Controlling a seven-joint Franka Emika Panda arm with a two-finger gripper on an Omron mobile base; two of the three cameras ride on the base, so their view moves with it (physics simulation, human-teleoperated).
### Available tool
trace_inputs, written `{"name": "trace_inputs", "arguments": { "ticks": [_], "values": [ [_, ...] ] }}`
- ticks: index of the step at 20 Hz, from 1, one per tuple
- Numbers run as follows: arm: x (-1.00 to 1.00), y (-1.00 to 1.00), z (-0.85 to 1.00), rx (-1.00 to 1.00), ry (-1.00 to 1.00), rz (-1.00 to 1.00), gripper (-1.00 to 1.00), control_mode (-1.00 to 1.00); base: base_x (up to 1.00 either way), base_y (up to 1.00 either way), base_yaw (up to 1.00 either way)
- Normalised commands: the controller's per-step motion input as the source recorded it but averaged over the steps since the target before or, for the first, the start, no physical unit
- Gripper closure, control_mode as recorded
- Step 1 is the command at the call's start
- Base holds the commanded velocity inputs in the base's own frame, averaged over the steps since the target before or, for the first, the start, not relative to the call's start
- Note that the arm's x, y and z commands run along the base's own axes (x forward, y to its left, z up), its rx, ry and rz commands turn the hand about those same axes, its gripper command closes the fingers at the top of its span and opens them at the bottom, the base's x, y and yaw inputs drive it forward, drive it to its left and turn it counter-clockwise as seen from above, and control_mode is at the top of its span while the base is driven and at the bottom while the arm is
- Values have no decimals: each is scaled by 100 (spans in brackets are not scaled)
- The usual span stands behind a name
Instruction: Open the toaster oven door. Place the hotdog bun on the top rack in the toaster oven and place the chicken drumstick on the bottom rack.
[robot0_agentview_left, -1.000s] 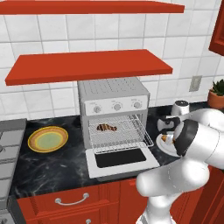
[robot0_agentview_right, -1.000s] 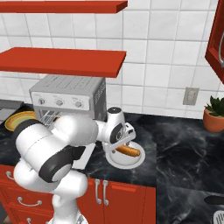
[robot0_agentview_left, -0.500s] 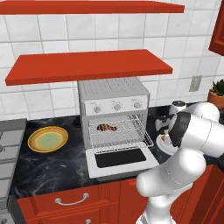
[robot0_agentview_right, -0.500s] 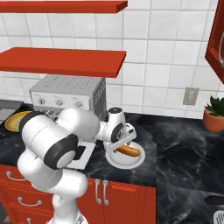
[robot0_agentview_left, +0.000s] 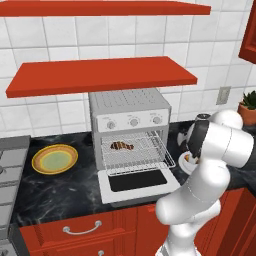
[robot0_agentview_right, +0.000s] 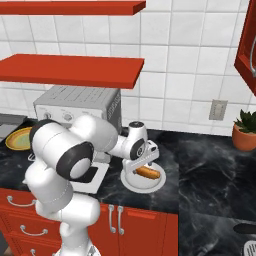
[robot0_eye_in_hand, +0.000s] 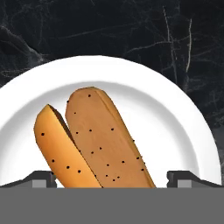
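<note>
- Left base view: the toaster oven (robot0_agentview_left: 129, 131) is sitting at frame centre under the lower red shelf (robot0_agentview_left: 102, 75). The toaster oven door (robot0_agentview_left: 137, 182) is lying flat and open toward the counter's front edge.
- The chicken drumstick (robot0_agentview_left: 121, 146) is resting on a wire rack (robot0_agentview_left: 137, 150) that is pulled partly out over the door; which level it is I cannot tell.
- The yellow plate (robot0_agentview_left: 55, 159) is sitting at centre left, well apart from the oven, with bare black counter (robot0_agentview_left: 55, 192) in front of it.
- The arm is covering most of the white plate (robot0_agentview_left: 184, 165) at centre right, just beside the door's right edge.
- Right base view: the gripper (robot0_agentview_right: 149, 159) is hanging just above the hotdog bun (robot0_agentview_right: 148, 172) on the white plate at frame centre. Open counter is stretching to the right toward the potted plant (robot0_agentview_right: 245, 131).
- Hand view: the bun, speckled and split lengthwise, is lying diagonally on the plate's lower left half. The fingertips (robot0_eye_in_hand: 41, 179) are standing spread wide at the bottom corners, on either side of the bun's near end, pinching nothing.
- No readable writing in any view.
</note>
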Motion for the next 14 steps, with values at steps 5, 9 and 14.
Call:
{"name": "trace_inputs", "arguments": {
  "ticks": [5, 9, 14],
  "values": [
    [0, 0, 0, 0, 0, 0, -100, -100, 0, 0, 0],
    [0, 0, -2, 0, 0, 0, 100, -100, 0, 0, 0],
    [-32, 0, 0, 2, 0, 3, 100, -100, 0, 0, 0]
  ]
}}
